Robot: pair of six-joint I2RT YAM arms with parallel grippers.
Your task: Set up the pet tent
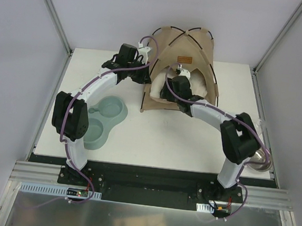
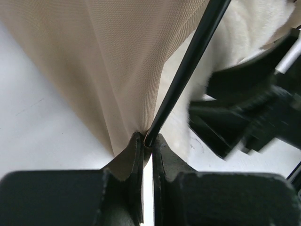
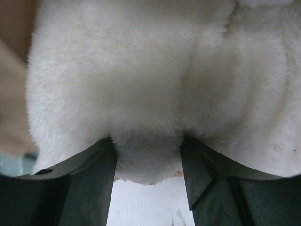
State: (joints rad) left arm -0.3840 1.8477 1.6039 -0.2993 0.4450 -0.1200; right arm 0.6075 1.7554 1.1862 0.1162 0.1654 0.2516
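Pet tent point(image 1: 186, 44) edge in left claw point(image 2: 147, 140)

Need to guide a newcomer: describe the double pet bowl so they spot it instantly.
On the white table, look left of the tan pet tent. The double pet bowl is pale green with two wells, unlike the single steel bowl at the right edge.

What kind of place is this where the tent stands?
Probably a robot test cell in a lab, not a home: two arms are bolted to an aluminium rail at a white table, with plain panel walls around it. The pet tent looks like a practice prop.
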